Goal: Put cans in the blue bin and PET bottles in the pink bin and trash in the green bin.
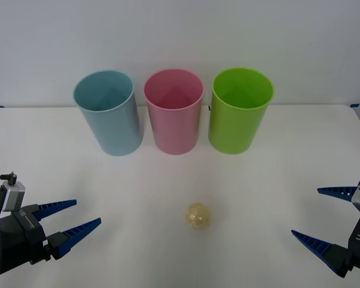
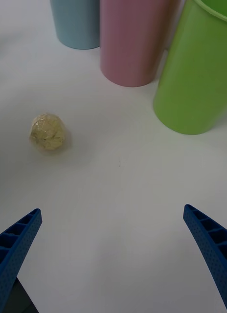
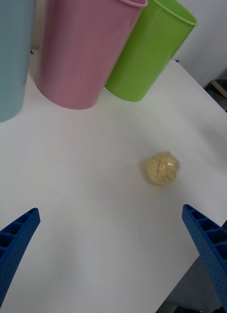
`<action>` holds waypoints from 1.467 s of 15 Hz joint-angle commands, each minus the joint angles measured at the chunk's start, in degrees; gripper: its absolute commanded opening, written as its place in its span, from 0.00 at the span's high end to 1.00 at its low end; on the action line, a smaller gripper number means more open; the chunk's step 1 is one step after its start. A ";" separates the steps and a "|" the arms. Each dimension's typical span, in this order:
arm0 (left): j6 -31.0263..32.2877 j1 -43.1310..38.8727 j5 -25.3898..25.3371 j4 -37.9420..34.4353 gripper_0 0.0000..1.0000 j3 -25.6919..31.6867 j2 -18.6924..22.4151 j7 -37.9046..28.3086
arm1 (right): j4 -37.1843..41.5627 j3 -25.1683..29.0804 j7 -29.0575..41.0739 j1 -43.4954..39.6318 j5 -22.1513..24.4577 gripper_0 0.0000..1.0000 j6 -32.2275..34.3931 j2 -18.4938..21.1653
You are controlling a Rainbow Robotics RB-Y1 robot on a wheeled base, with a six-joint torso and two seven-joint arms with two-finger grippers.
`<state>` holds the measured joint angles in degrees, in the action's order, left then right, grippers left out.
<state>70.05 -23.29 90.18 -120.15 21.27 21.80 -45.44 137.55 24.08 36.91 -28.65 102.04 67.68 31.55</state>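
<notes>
Three tall bins stand upright in a row at the back of the white table: the blue bin (image 1: 108, 113) on the left, the pink bin (image 1: 174, 111) in the middle, the green bin (image 1: 240, 110) on the right. The trash (image 1: 198, 216), a small pale yellow-beige wrinkly ball, lies alone on the table in front of the pink bin. My left gripper (image 1: 69, 217) hovers open at the near left, well left of the ball. Open too, my right gripper (image 1: 327, 217) sits at the near right. Both wrist views show the trash (image 2: 48, 133) (image 3: 162, 168) ahead of the fingers, apart from them.
The white table (image 1: 288, 168) has free room between the bins and the ball and on both sides of it. A pale wall stands right behind the bins. The table's edge shows close by in the left wrist view.
</notes>
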 commanded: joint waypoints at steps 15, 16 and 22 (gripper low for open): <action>0.00 0.00 0.00 0.00 0.00 0.00 0.00 0.00 | 0.00 0.00 0.00 0.00 0.00 0.00 0.00 0.00; 0.00 0.00 0.00 0.00 0.00 0.00 0.00 0.00 | 0.00 0.00 0.00 0.00 0.00 0.00 0.00 0.00; 0.00 0.00 0.00 0.00 0.00 0.00 0.00 0.00 | -0.35 -0.09 -0.08 0.18 -0.17 0.00 0.44 -1.23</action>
<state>70.05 -23.29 90.18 -120.15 21.27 21.80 -45.44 137.18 23.90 36.84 -28.60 102.00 67.97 30.43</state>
